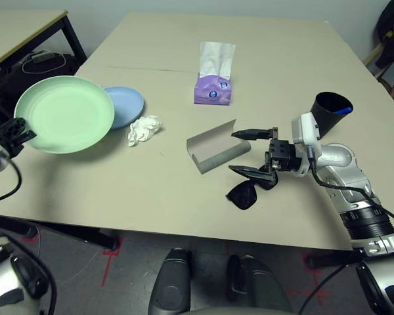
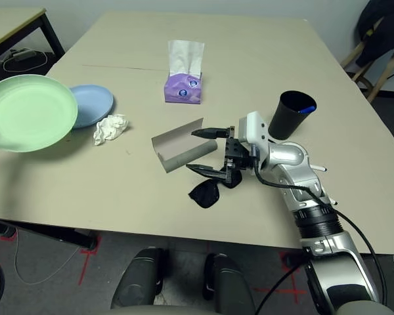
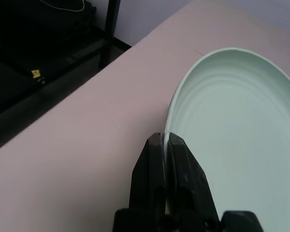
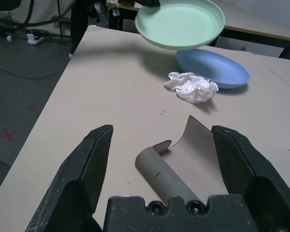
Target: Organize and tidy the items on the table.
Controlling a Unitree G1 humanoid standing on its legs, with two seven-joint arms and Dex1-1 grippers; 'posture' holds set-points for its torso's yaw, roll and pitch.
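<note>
My left gripper is shut on the rim of the pale green plate, which hangs above the table at the left, partly over the pale blue plate. A crumpled white tissue lies beside the blue plate. In the middle, the grey glasses case lies open. My right gripper stands open just right of it, above the black sunglasses. Behind my right arm, a black cup holds a blue-and-white pen.
A purple tissue box stands at the middle back of the table. A smaller table with black legs and cables sit off the left edge. Dark chair parts show at the far right.
</note>
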